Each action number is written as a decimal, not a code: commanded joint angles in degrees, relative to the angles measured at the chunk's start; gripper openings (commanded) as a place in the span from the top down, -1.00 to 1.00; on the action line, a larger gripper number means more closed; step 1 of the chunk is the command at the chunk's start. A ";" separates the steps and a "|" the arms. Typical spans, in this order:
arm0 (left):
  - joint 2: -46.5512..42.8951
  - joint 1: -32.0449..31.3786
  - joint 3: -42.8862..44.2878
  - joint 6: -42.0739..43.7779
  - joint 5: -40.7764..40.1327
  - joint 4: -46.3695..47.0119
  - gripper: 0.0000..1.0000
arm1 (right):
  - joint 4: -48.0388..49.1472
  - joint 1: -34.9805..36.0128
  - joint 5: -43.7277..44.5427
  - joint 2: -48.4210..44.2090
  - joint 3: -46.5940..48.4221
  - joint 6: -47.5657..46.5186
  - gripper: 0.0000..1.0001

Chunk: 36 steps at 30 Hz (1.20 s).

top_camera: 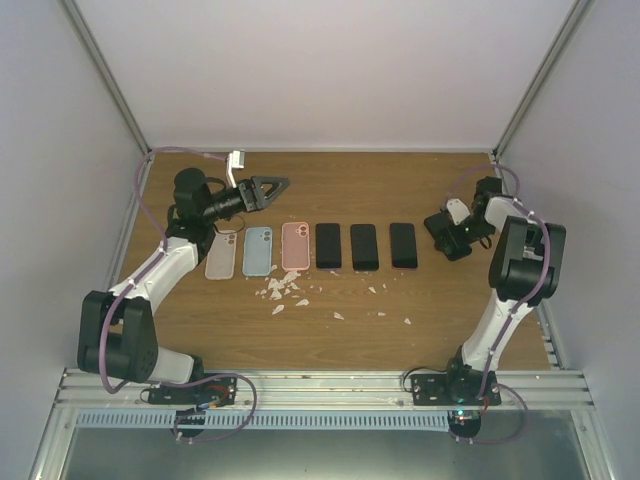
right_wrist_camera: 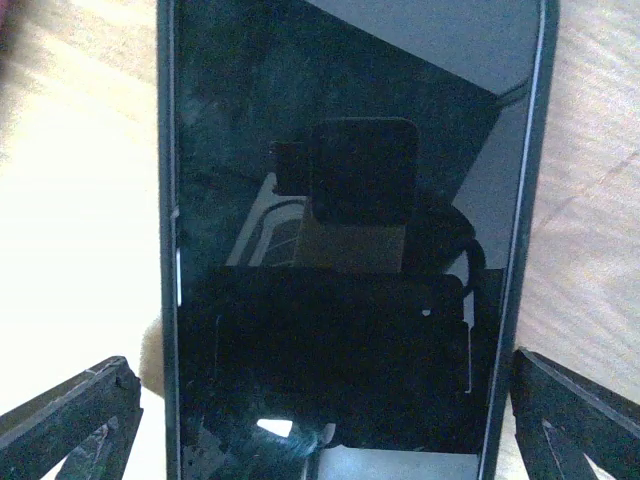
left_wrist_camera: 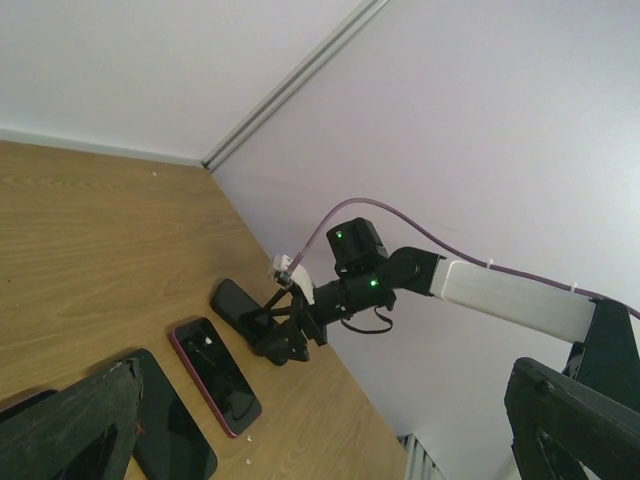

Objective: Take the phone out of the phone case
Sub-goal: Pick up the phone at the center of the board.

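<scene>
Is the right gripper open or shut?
Open. The right gripper has its fingers spread to both bottom corners of the wrist view, the dark phone showing between them.

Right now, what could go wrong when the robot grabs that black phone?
The right hand is open at the rightmost black phone, which lies flat; its smooth edges might slip when squeezed. The next phone lies close by, so a sliding phone could bump it. The left hand hovers far off, too far to steady anything.

- Brown wooden table (top_camera: 330,190) forms the floor of the enclosure.
- Plain white wall panels (top_camera: 320,70) rise behind and beside the table.
- Slotted metal rail (top_camera: 320,385) runs along the table's near edge.
</scene>
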 commanded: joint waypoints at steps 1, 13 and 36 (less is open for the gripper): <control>-1.78 0.38 -0.66 0.73 -0.71 2.56 -0.98 | 1.72 1.07 3.94 4.06 -0.39 1.95 -0.99; -2.18 0.82 -0.44 2.77 -1.64 -0.26 -0.98 | 1.93 1.40 5.64 5.90 1.52 1.00 -0.62; -1.50 1.19 -0.26 4.82 -5.14 -5.42 -0.98 | 1.42 1.87 -10.26 -10.73 3.25 5.83 -0.35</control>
